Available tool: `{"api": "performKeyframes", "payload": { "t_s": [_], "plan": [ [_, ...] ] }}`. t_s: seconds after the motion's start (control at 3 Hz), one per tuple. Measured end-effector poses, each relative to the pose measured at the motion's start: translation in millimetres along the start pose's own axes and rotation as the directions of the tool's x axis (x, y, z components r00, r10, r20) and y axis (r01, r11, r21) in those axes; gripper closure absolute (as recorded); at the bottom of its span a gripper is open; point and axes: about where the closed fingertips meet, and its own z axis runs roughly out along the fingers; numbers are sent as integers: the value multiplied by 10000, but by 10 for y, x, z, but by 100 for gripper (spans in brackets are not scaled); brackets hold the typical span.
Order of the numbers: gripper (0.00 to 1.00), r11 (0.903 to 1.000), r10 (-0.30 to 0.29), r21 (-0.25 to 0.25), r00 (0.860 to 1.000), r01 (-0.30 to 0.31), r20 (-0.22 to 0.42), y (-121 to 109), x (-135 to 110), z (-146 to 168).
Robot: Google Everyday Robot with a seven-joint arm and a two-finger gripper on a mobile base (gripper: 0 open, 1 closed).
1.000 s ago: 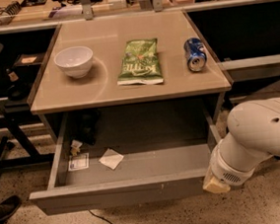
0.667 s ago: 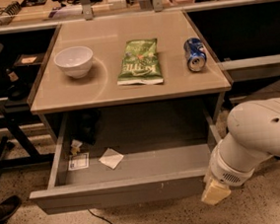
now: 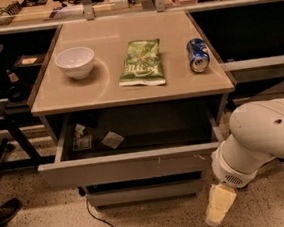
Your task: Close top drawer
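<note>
The top drawer [image 3: 132, 165] is a wide grey drawer under the tan table top [image 3: 129, 89]. It stands partly open, and its plain front panel has small white scuffs near the right end. Inside it lie a paper scrap [image 3: 113, 139] and a card [image 3: 82, 143]. My gripper [image 3: 219, 206], cream coloured at the end of the white arm [image 3: 265, 136], hangs low at the bottom right. It is below and just right of the drawer front's right end, apart from it, with nothing visibly in it.
On the table top sit a white bowl [image 3: 75, 61], a green chip bag [image 3: 142, 62] and a blue soda can [image 3: 197, 55] on its side. A lower grey drawer front [image 3: 144, 192] shows under the top drawer. A black cable [image 3: 100, 224] lies on the speckled floor. A shoe [image 3: 3, 213] is at the left.
The top drawer has slid inward, so less of its inside shows. My gripper has opened wider, below the drawer front's right end.
</note>
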Motion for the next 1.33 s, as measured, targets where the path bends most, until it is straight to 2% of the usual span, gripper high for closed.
{"api": "performKeyframes", "payload": {
  "t_s": [0.33, 1.33],
  "plan": [
    [18, 10000, -1, 0, 10000, 1, 0, 0, 0, 0],
    [88, 9999, -101, 113, 9999, 102, -30, -47, -60, 20]
  ]
}}
